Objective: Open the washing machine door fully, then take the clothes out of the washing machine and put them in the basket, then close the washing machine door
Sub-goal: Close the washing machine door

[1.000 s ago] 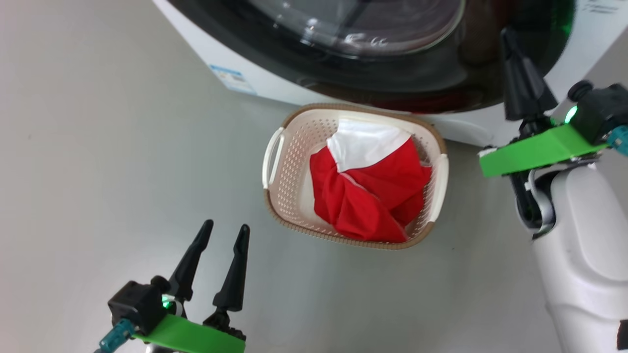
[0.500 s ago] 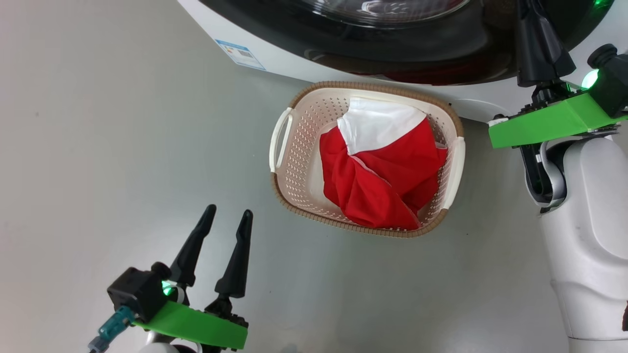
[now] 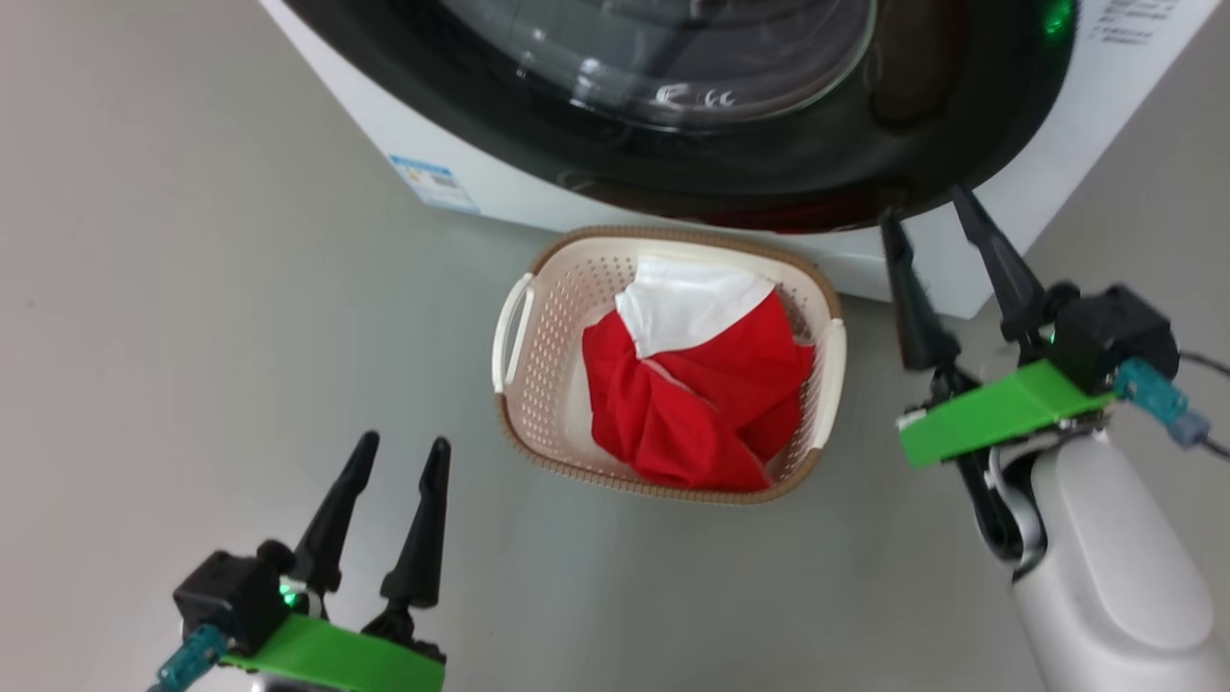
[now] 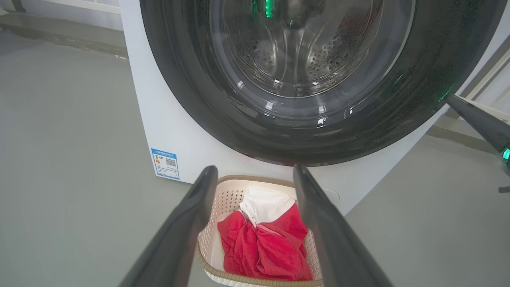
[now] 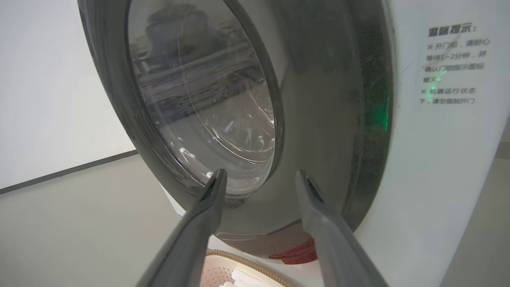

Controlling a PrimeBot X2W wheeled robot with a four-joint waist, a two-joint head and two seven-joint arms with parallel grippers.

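Red clothes sit in basket; washing machine door looks shut, so task seems done. Released and empty: left claw, right claw.

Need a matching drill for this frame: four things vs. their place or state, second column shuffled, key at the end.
Column 1
1. washing machine door
2. clothes
3. basket
4. right gripper

Column 2
A. open and empty, fingertips by the door's lower rim
B. standing on the floor just in front of the washing machine
C. shut against the machine's front
D. bunched up inside the basket, red with a white panel on top

Pairs: 1-C, 2-D, 3-B, 4-A
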